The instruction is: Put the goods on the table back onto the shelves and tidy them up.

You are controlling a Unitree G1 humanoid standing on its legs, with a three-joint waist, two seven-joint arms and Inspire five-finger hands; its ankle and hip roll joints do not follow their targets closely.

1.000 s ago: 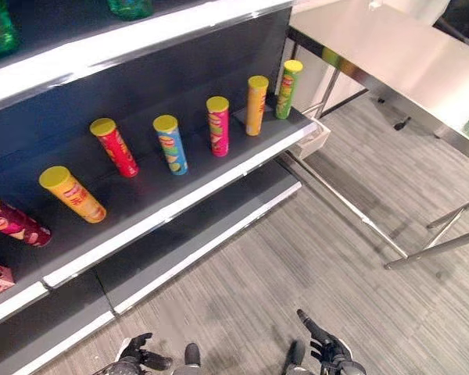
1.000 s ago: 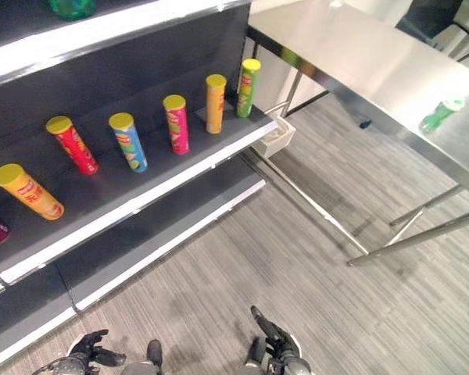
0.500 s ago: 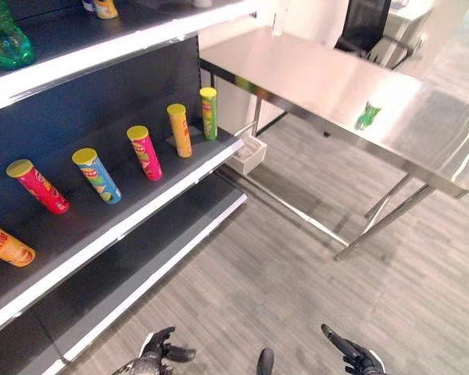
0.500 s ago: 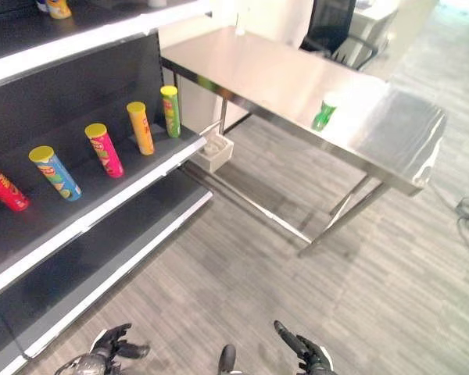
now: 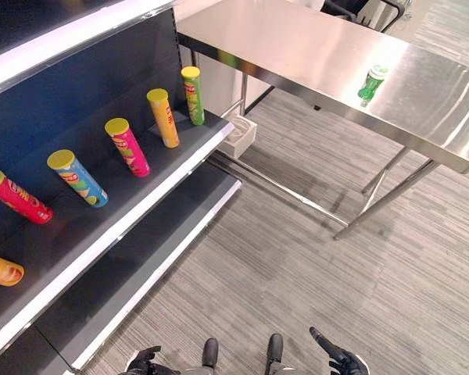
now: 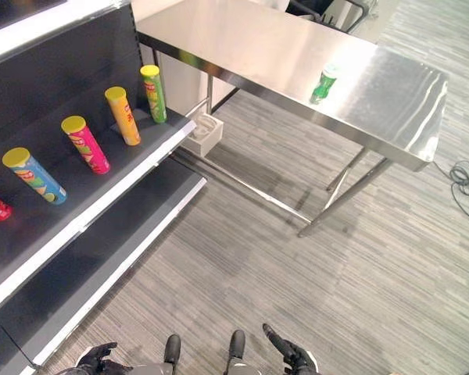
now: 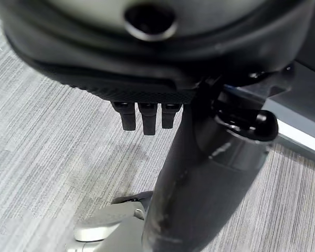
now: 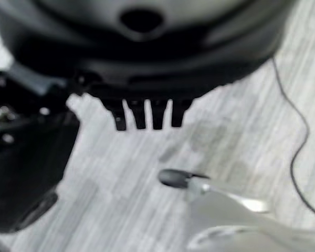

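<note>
Left hand (image 5: pixel 143 361) fingers relaxed, empty | right hand (image 5: pixel 340 361) fingers straight, empty | bottle (image 5: pixel 370 83) on table (image 5: pixel 297 47)

Setting: mock retail aisle in an office-like room. Dark tiered shelves (image 5: pixel 102 234) with white edge strips carry a spaced row of snack tubes (image 5: pixel 127 147) in assorted colours, shop-display fashion. Alongside: a bare stainless steel worktop (image 5: pixel 313 55) on metal legs bearing one green bottle (image 5: pixel 370 84), grey striped carpet floor (image 5: pixel 297 273), dark chair (image 6: pixel 328 9) behind.
</note>
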